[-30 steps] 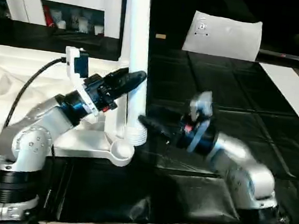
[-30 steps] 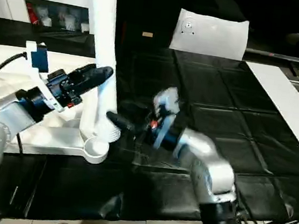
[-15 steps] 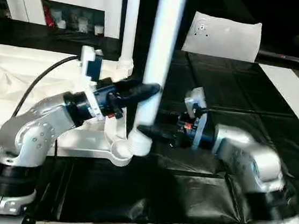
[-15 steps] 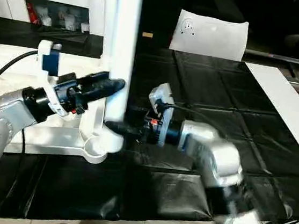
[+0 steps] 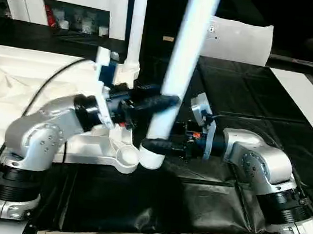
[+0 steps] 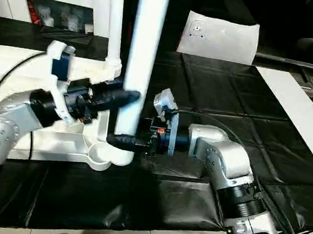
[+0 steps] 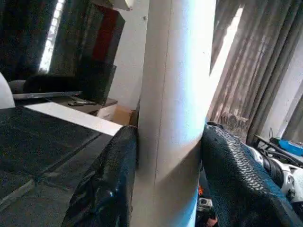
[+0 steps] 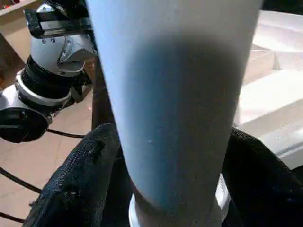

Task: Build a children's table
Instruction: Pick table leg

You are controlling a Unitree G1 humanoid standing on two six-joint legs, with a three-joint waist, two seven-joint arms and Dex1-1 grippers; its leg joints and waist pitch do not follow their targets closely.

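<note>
A smooth white tubular leg (image 5: 180,69) stood tilted beside the tabletop's (image 5: 13,86) empty round corner socket (image 5: 126,157) — another leg (image 5: 137,21) sat upright in a farther socket. The left gripper (image 5: 164,102) clamped the tilted leg mid-shaft, the right gripper (image 5: 152,145) was not yet closed around it near its foot — the left one's textured black fingers (image 7: 111,189) pressed both sides.

Two legs (image 5: 182,69), one tabletop (image 5: 13,86), perhaps one bag (image 5: 238,41).

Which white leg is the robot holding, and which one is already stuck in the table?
The robot holds the thick front leg, tilted, with both grippers' fingers around it. The thinner leg behind stands upright in a corner socket of the tabletop.
</note>
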